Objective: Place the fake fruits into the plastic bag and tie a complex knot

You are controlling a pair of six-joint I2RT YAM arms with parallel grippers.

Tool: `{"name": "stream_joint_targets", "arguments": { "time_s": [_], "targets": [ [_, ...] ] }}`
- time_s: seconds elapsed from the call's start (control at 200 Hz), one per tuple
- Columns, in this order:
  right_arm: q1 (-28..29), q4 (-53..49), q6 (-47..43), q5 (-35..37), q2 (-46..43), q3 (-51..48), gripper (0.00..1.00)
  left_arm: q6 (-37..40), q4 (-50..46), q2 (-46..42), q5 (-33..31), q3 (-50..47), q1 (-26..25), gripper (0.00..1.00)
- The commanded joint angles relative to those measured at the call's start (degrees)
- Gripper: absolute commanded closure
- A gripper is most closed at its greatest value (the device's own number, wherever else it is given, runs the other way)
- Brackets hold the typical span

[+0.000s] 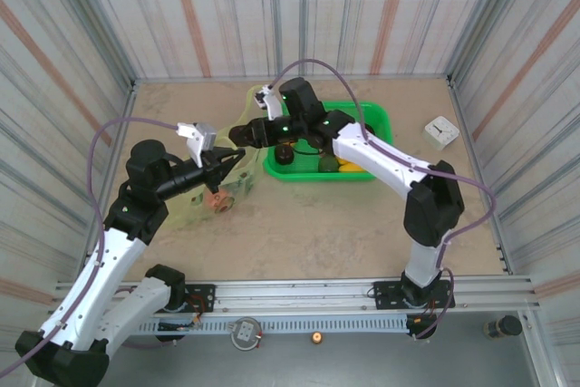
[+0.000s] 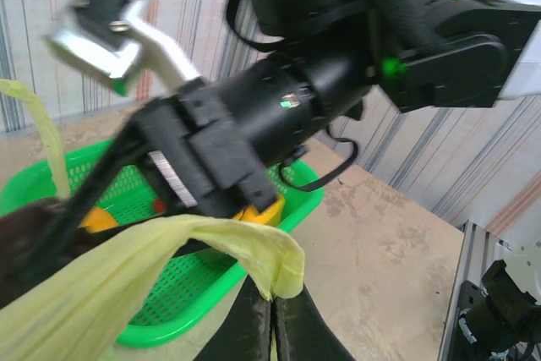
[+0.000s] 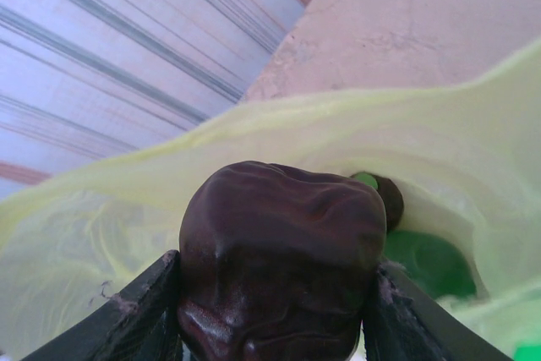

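– Fruit first: where is the one being carried?
– The dark brown fruit [image 3: 283, 226] is clamped between the fingers of the right tool [image 3: 275, 275]. The jaws are spread about halfway around it. It hangs right at the mouth of the plastic bag [image 3: 254, 128], whose yellow-green film curves around behind it.
– And the left tool?
– The left tool [image 2: 272, 302] is pinched fully together on the bag's rim and holds a fold of it up off the worktop [image 1: 317, 224].
– Where does the bag lie?
– Left of the worktop's middle, just beside the near left corner of the green basket [image 1: 376, 113]. A pinkish-orange fruit [image 1: 217, 198] shows through the film, low down inside.
– Anything in the basket?
– It stands toward the far edge, right of centre. It holds a dark fruit [image 1: 285, 156], a dark green fruit [image 1: 326, 163] and a yellow fruit [image 1: 348, 168]. A small white box [image 1: 441, 131] lies well apart from it, near the far right corner.
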Motion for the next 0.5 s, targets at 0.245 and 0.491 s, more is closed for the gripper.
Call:
{"name": "stream_joint_targets", "arguments": {
  "time_s": [0.245,0.491],
  "targets": [
    [4.42,3.75,4.35,-5.36,8.56,1.6,0.52,0.99,0.26,-0.71,0.21,-0.49,-0.48,1.0],
    [7.95,0.58,3.15,-10.64,14.23,8.3,0.33,1.08,0.07,-0.62,0.23,-0.48,-0.47,1.0]
  ]
}}
